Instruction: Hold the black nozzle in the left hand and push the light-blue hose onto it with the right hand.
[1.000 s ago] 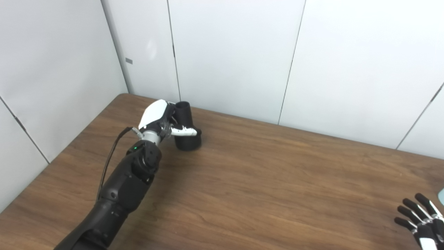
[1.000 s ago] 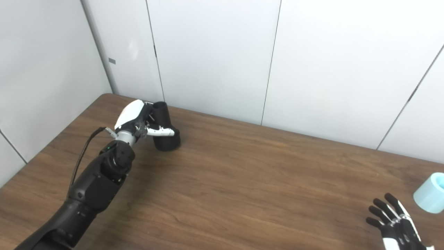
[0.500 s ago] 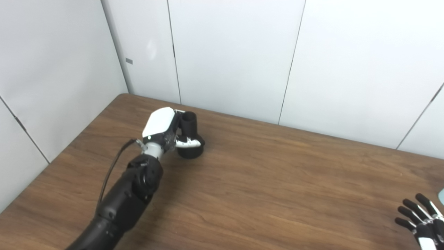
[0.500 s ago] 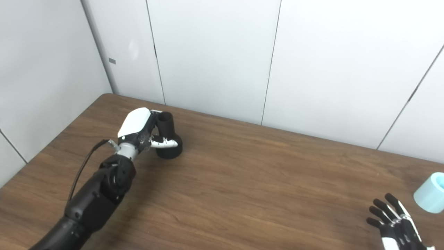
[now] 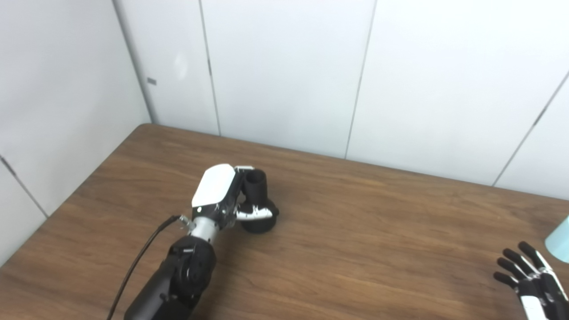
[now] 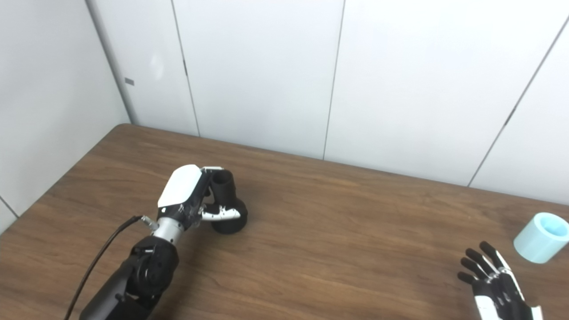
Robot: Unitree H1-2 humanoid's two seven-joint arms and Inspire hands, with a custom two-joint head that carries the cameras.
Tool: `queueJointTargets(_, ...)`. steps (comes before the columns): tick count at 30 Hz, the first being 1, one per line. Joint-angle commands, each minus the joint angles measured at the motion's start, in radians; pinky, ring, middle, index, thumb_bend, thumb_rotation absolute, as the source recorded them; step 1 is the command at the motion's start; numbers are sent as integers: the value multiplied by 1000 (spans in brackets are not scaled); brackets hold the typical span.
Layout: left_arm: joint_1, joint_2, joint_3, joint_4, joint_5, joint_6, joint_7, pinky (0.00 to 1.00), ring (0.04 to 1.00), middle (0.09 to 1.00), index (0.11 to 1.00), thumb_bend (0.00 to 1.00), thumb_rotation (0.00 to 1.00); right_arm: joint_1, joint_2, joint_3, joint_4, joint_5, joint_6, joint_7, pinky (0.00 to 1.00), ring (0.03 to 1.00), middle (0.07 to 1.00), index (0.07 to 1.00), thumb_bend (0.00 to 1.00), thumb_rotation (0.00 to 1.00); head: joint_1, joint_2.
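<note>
— Since a second ago the nozzle (image 6: 224,203) has been carried by the left hand (image 6: 189,198) away from the far left corner and nearer the table's middle; part of the shift in the picture is owed to a turn of the camera. What is held?

— The nozzle is clasped by the left hand: the thumb (image 6: 221,214) is laid across its wide lower collar, the fingers are wrapped round the narrow neck behind. It is kept roughly upright, open mouth upward, leaning slightly. Whether its base touches the table (image 6: 338,231) cannot be told.

— And the arm's pose?

— The left forearm is run up from the bottom edge toward 1 o'clock, the white back of the hand turned upward and to the left. A black cable (image 6: 100,258) is looped beside the wrist.

— The right hand?

— The right hand (image 6: 495,284) is seen at the lower right corner, fingers spread wide toward 11 o'clock, nothing held. The hose (image 6: 540,237) stands upright at 1 o'clock from it, near but not touched, close to the table's right edge, open end turned up.

— Room for moving?

— Bare wood is seen between the two hands. The wall (image 6: 266,66) is met at the table's far edge, at 12 o'clock.
</note>
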Motion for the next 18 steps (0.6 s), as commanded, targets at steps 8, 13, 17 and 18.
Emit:
queueJointTargets(8,31,-66,-18,-85,35,-25,1,470,519,505,478,522,0,53,41,25,66,-5,-7,-7,703,814,828,874,467,705,-59,16)
queueJointTargets(13,54,-100,-43,-102,53,-27,-6,467,520,512,475,521,0,51,45,32,65,4,-3,1,713,829,847,881,431,695,-94,31)
queueJointTargets(17,79,-145,-72,-99,69,-32,8,466,524,514,473,521,0,50,54,36,67,3,-4,-3,701,839,848,878,472,701,-124,46)
queueJointTargets(18,83,-151,-76,-99,69,-33,10,469,526,513,473,521,0,49,57,36,66,-1,-1,-7,694,829,841,871,481,698,-126,47)
